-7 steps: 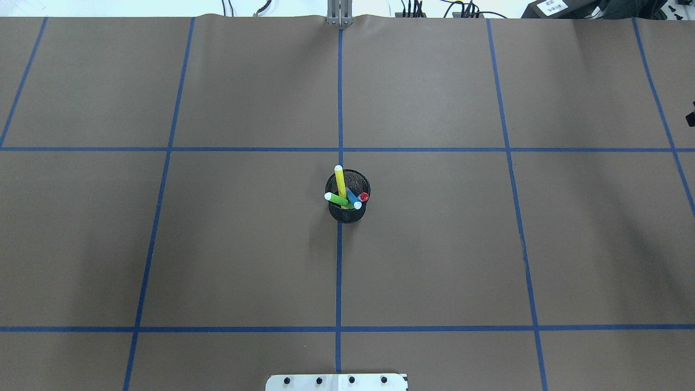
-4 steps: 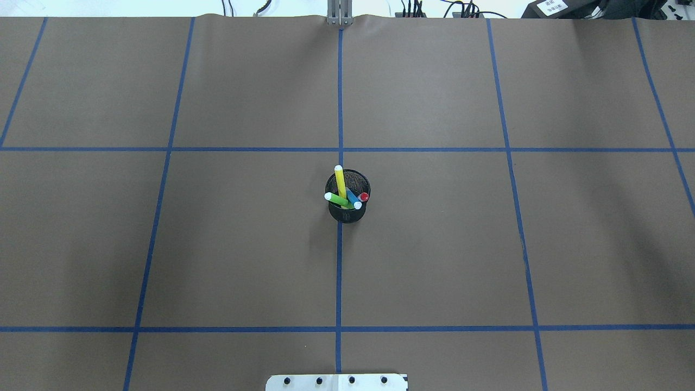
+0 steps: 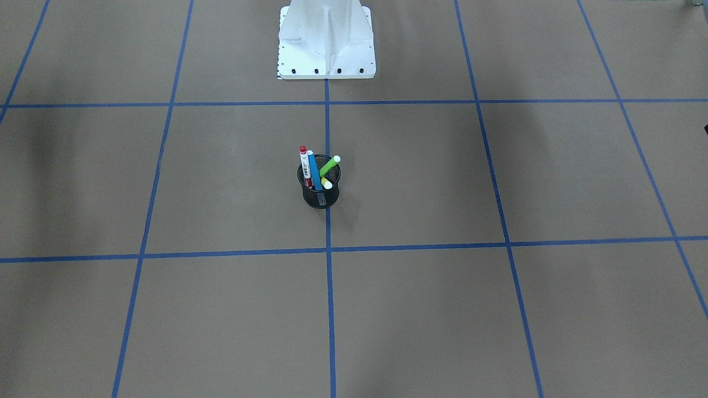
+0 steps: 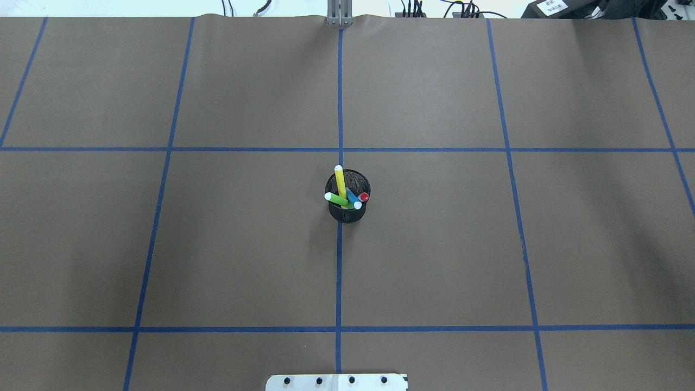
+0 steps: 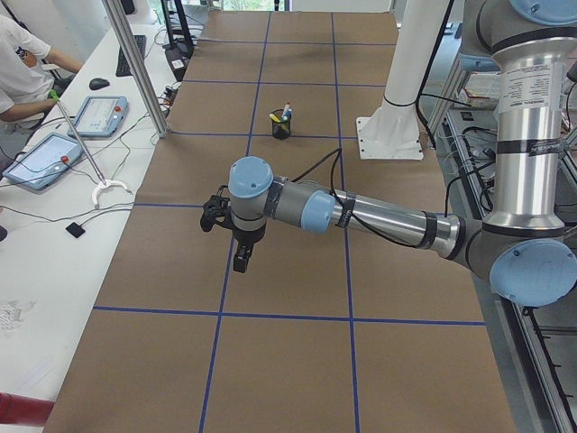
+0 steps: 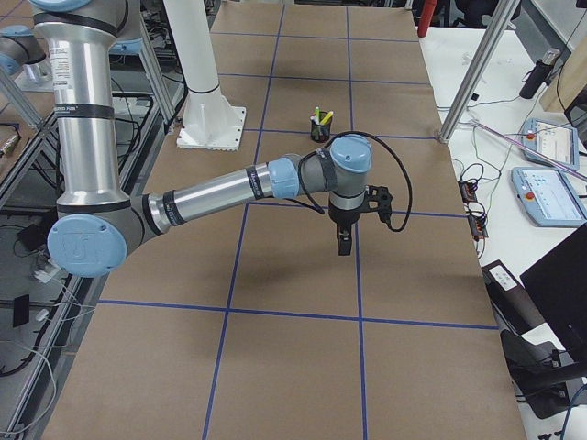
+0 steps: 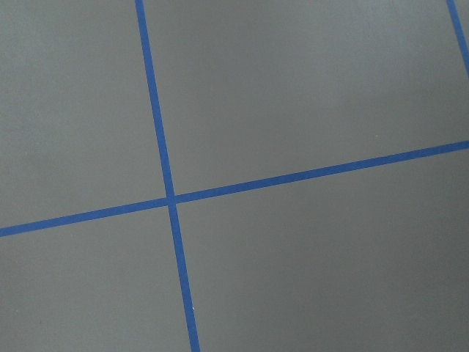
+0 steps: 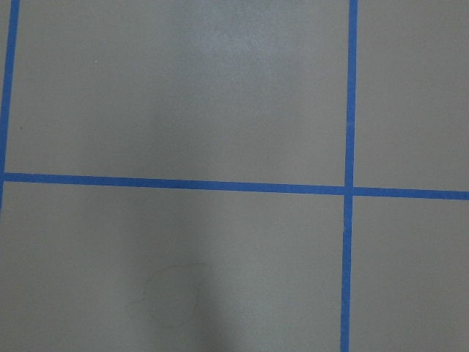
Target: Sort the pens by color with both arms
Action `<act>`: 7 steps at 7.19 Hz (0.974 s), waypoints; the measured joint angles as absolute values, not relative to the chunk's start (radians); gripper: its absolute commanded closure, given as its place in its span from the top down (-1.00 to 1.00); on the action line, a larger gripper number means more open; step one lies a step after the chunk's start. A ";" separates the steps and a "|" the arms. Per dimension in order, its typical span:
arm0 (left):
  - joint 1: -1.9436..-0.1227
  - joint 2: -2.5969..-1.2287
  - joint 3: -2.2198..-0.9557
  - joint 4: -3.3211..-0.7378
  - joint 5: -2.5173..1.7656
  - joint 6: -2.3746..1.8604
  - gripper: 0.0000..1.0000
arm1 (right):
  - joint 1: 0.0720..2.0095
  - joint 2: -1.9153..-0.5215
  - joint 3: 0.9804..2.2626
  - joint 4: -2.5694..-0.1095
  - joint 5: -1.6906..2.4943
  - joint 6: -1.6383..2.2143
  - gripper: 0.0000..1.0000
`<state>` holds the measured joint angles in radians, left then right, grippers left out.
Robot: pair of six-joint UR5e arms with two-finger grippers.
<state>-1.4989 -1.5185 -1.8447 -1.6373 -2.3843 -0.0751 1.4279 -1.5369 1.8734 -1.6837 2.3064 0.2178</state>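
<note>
Four pens stand in a black mesh cup [image 4: 347, 213] at the table's middle: yellow [image 4: 340, 182], lime green [image 4: 336, 199], blue [image 4: 353, 198] and a white one with a red cap [image 4: 364, 196]. The front-facing view shows the same cup [image 3: 319, 198] and pens. My left gripper [image 5: 242, 257] hangs over the brown paper far from the cup, seen only in the left side view. My right gripper [image 6: 343, 243] hangs likewise, seen only in the right side view. I cannot tell if either is open. Both wrist views show only paper and tape.
Brown paper with a blue tape grid [image 4: 339, 149] covers the table. The white pedestal base [image 3: 326, 38] stands at the robot's side. An operator [image 5: 22, 72] with tablets sits at a side table; aluminium posts [image 6: 477, 69] stand by the edges.
A small dark shape at the right edge of the overhead view a second ago is gone from view now. The cup and pens have not moved.
</note>
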 measured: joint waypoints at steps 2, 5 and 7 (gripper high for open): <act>-1.499 -1.512 -1.837 -1.636 -2.397 -0.075 1.00 | 1.426 -1.547 1.867 -1.624 2.315 0.219 0.99; -1.498 -1.504 -1.832 -1.637 -2.399 -0.075 1.00 | 1.425 -1.578 1.862 -1.538 2.358 0.219 0.99; -1.497 -1.503 -1.832 -1.640 -2.398 -0.075 1.00 | 1.423 -1.579 1.861 -1.531 2.372 0.218 0.99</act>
<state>-1.4970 -1.5034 -1.8317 -1.6398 -2.3982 -0.0752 1.4231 -1.5793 1.8611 -1.5314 2.3716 0.2184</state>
